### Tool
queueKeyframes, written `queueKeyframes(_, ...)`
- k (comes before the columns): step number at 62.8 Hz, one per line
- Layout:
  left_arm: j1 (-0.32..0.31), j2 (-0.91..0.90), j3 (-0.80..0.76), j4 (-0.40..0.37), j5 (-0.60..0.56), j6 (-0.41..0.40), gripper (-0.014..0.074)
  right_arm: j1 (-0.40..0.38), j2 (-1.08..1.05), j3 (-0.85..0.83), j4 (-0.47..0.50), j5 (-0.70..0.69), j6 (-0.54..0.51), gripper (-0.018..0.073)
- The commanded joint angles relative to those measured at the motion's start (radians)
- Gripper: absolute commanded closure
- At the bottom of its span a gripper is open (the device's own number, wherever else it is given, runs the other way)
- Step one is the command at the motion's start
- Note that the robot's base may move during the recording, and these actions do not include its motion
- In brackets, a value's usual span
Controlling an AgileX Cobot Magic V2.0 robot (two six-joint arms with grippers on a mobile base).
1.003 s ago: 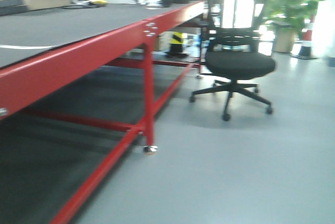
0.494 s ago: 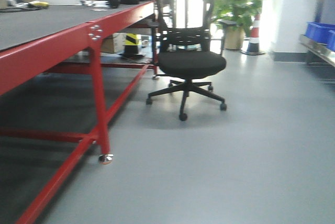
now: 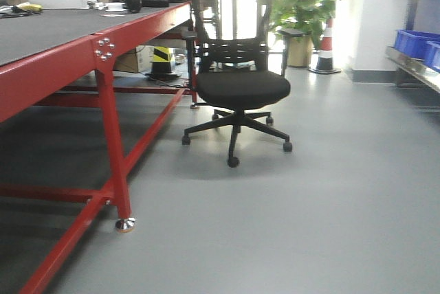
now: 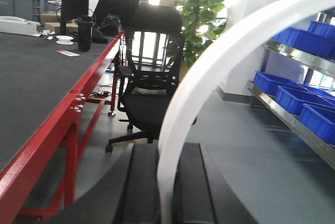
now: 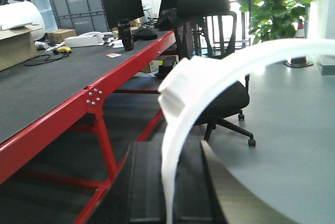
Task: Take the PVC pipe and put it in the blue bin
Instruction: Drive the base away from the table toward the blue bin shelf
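**A:** What just changed?

**B:** Your front view swung to the right. The red table [image 3: 41, 77] slid off to the left and the chair [image 3: 237, 88] now sits near the middle. Blue bins [image 3: 414, 42] peek in on a shelf [image 3: 412, 67] at the right. I think you are turning with both grippers empty

**A:** Where is the PVC pipe [image 5: 209, 75]?

**B:** It is not in view, and your right gripper [image 5: 166, 148] is closed and empty. The thick white piece with a blocky tab is a strip close to the camera. Your left gripper [image 4: 166, 153] is empty too, behind a thinner white strip [image 4: 209, 62]

**A:** What can't you see?

**B:** Both white pieces run off the picture edge. The bins are cut off too, so you cannot tell which one to use. The front view shows no arms
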Motion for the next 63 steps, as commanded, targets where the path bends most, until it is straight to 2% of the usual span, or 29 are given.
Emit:
queueKeyframes(1,-0.004,-0.003,0.001,-0.007,-0.028,-0.006,0.0708,0.001,-0.006,0.001,-0.012,-0.026,-0.006,0.0721)
queueKeyframes(63,-0.004,-0.003,0.001,-0.007,-0.028,-0.006,0.0708,0.001,-0.006,0.001,-0.012,-0.026,-0.006,0.0721)
